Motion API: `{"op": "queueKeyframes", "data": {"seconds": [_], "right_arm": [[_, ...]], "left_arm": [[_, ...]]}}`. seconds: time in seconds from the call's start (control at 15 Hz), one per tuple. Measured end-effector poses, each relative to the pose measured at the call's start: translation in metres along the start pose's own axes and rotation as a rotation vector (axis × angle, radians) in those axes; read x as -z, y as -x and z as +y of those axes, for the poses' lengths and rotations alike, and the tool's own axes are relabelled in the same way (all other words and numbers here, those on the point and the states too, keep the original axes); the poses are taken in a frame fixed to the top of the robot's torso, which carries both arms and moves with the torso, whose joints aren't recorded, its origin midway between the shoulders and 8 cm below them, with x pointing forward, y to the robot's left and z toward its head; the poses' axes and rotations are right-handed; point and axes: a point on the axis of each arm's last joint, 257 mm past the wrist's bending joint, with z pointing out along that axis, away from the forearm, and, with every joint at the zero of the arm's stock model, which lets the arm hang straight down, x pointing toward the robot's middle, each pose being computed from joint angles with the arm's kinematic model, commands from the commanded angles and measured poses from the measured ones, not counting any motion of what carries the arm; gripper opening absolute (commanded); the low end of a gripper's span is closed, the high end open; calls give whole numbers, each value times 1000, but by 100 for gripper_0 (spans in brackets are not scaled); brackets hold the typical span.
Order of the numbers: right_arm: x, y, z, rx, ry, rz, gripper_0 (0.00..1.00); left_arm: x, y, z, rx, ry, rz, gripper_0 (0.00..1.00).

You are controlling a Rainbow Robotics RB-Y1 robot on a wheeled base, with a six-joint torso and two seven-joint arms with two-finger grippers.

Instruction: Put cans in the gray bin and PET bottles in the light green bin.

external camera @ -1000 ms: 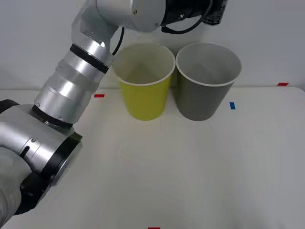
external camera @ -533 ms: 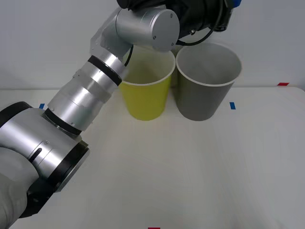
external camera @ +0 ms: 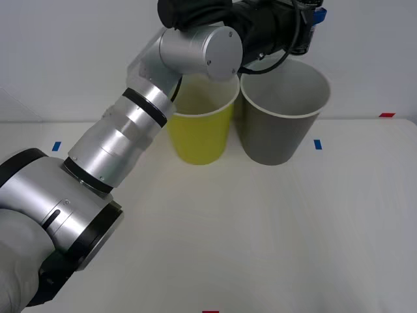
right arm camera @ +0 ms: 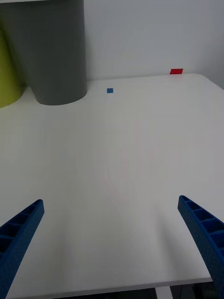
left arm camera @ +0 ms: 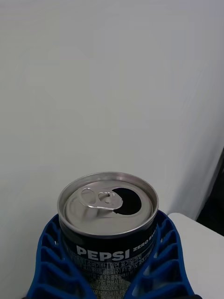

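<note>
Change: the left arm has swung further over since a moment ago, its wrist now above the gap between the two bins, nearer the gray one.
Left claw [left arm camera: 108, 280]: blue ribbed fingers closed around the Pepsi can, held high over the gray bin.
Pepsi can [left arm camera: 108, 224]: small, dark body with white lettering, silver top, tab pushed in and the mouth open; upright in the left claw.
Gray bin [external camera: 280, 127]: tall, tapered, white rim, pale inside; what it holds cannot be told.
Light green bin [external camera: 199, 134]: same shape, yellow-green, just beside the gray bin on its left; its inside partly hidden by the arm.
Right claw [right arm camera: 112, 243]: fingers spread wide, gripping nothing, low over the white bench [external camera: 260, 235].
Bench marks: red and blue tape squares [right arm camera: 110, 90].
</note>
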Motion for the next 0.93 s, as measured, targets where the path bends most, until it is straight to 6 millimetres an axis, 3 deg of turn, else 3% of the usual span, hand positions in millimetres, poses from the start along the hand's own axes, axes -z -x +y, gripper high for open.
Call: {"op": "queueKeyframes", "data": {"seconds": [0.4,0.47,0.53,0.93], "right_arm": [[0,0,0,0,0,0,100],[0,0,0,0,0,0,100],[0,0,0,0,0,0,100],[0,0,0,0,0,0,100]], "left_arm": [[-2,1,-7,-9,-14,-10,0],[-2,1,-8,-10,-15,-10,27],[-2,1,-9,-11,-17,-10,100],[-3,0,-14,-27,-25,-10,100]]}}
